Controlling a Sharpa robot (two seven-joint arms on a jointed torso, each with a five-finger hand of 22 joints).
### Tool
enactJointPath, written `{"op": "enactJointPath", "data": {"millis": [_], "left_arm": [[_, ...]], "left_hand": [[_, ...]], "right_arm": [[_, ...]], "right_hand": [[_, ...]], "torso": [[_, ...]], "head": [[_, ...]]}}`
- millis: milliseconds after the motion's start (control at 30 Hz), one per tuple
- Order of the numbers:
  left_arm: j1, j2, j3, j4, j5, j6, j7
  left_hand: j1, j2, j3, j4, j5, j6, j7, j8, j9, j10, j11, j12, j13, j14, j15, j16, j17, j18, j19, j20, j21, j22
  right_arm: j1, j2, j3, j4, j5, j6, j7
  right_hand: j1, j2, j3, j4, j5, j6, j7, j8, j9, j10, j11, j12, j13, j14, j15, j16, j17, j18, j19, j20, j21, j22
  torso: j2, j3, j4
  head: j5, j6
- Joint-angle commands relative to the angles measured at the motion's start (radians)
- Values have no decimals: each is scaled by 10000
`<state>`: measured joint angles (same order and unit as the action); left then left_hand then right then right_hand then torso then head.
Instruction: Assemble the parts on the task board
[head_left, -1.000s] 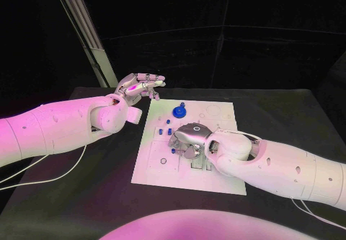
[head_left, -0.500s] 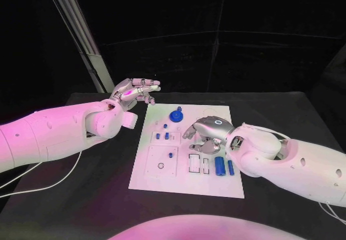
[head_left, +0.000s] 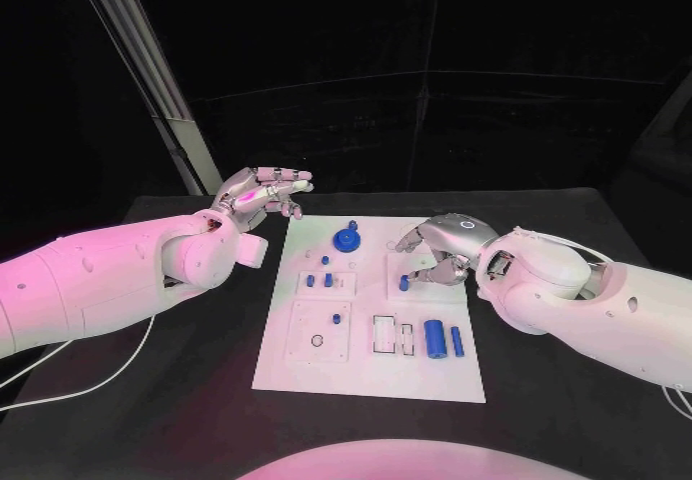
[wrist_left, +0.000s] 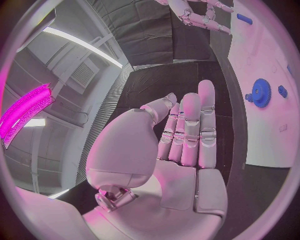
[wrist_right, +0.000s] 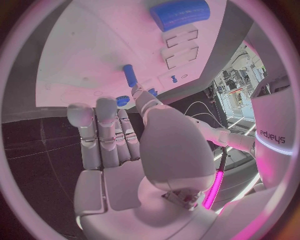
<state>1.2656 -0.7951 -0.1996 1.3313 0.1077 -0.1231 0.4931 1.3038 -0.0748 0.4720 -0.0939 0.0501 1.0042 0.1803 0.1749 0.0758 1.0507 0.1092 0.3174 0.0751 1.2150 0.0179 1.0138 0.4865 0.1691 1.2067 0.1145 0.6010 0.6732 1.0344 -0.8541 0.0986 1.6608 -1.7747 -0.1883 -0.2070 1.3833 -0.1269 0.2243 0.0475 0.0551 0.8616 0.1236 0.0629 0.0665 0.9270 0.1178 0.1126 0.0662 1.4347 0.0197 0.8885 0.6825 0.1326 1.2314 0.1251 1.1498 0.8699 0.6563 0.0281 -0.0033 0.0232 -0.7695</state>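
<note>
Right hand: the silver right hand (head_left: 437, 245) sits over the far right part of the white rectangular task board (head_left: 325, 365), fingers curled downward. A small blue cylindrical peg (head_left: 404, 283) stands just at its fingertips; whether the fingers pinch it or merely touch it, I cannot tell. The right wrist view shows the same peg (wrist_right: 129, 75) just past the thumb tip, probably about to be grasped.

Left hand: the silver left hand (head_left: 261, 192) hovers off the board's far left corner, above the black tabletop (head_left: 173, 400), palm sideways, fingers apart and holding nothing. It looks parked there to keep out of the working hand's way.

Blue gear: a round blue toothed gear with a knob (head_left: 348, 238) sits on the board between the two hands, nearer the left hand.

Loose parts: a fat blue cylinder (head_left: 436, 338) and a slim blue rod (head_left: 457, 341) lie side by side on the board, on the robot's side of the right hand, seemingly awaiting placement.

Seated pegs: several small blue pegs (head_left: 326, 279) stand in the board on the robot's side of the gear.

Progress: partway, by my judgement.
</note>
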Motion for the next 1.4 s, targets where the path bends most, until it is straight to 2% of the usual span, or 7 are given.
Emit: {"op": "enactJointPath", "data": {"millis": [33, 367, 600, 667, 800, 1033, 1400], "left_arm": [[14, 23, 7, 3, 26, 142, 9], [13, 41, 5, -27, 26, 143, 5], [12, 52, 5, -37, 26, 146, 6], [12, 55, 5, -41, 26, 145, 4], [11, 57, 5, -47, 26, 146, 3], [11, 59, 4, -58, 26, 158, -19], [11, 64, 4, -64, 26, 160, -30]], "left_hand": [[69, 41, -35, -40, 64, -28, 17, 56, -15, -73, -15, 37, -17, -88, 3, -65, -9, 134, -65, 5, -36, -10], [69, 41, -35, -40, 64, -28, 17, 56, -15, -73, -15, 37, -17, -88, 3, -65, -9, 134, -65, 5, -36, -10], [69, 41, -35, -40, 64, -28, 17, 56, -15, -73, -15, 37, -17, -88, 3, -65, -9, 134, -65, 5, -36, -10], [69, 41, -35, -40, 64, -28, 17, 56, -15, -73, -15, 37, -17, -88, 3, -65, -9, 134, -65, 5, -36, -10], [69, 41, -35, -40, 64, -28, 17, 56, -15, -73, -15, 37, -17, -88, 3, -65, -9, 134, -65, 5, -36, -10], [69, 41, -35, -40, 64, -28, 17, 56, -15, -73, -15, 37, -17, -88, 3, -65, -9, 134, -65, 5, -36, -10], [69, 41, -35, -40, 64, -28, 17, 56, -15, -73, -15, 37, -17, -88, 3, -65, -9, 134, -65, 5, -36, -10]], "right_arm": [[28, 7, 13, -53, -105, 785, -88], [33, 131, 13, -116, 90, 1813, 205], [32, 275, 11, -212, 166, 1938, 334], [31, 346, 10, -259, 194, 1924, 392], [30, 431, 9, -328, 214, 1875, 474], [29, 498, 9, -430, 225, 1873, 514], [28, 586, 8, -526, 212, 2040, 483]], "right_hand": [[161, 4, -110, 4, -2, 33, -83, 23, 20, 40, -30, 133, 21, 25, 1, 6, -2, 57, 47, 2, -25, 9], [293, 191, -380, 96, 75, 455, 2, 98, 57, 623, -194, 677, 33, 69, -120, 89, -2, 51, 128, -109, -26, 21], [463, 468, -245, 78, 89, 782, 112, 136, 65, 1075, -287, 864, -15, 173, -201, 393, 286, -7, 306, -185, 161, 300], [591, 632, -29, 61, 20, 977, 158, 163, 70, 1311, -331, 870, -35, 238, -241, 616, 507, -52, 434, -218, 326, 539], [717, 770, 311, 41, -12, 1191, 182, 176, 67, 1547, -368, 791, -47, 283, -273, 837, 716, -89, 536, -254, 475, 745], [786, 825, 769, 9, -18, 1567, 187, 232, 81, 1857, -386, 668, -39, 323, -287, 1115, 968, -129, 638, -278, 652, 979], [743, 752, 1243, -84, -17, 2149, 125, 366, 118, 2390, -477, 545, -12, 338, -348, 1415, 1213, -160, 715, -332, 834, 1210]], "torso": [[2, -7, 16], [-1, -3, 14], [1, -8, 14], [4, 2, 16], [-1, 0, 15], [0, 3, 8], [3, 2, 7]], "head": [[-31, 5], [-2, -53], [-12, -56], [3, -66], [3, -79], [9, -108], [2, -132]]}}
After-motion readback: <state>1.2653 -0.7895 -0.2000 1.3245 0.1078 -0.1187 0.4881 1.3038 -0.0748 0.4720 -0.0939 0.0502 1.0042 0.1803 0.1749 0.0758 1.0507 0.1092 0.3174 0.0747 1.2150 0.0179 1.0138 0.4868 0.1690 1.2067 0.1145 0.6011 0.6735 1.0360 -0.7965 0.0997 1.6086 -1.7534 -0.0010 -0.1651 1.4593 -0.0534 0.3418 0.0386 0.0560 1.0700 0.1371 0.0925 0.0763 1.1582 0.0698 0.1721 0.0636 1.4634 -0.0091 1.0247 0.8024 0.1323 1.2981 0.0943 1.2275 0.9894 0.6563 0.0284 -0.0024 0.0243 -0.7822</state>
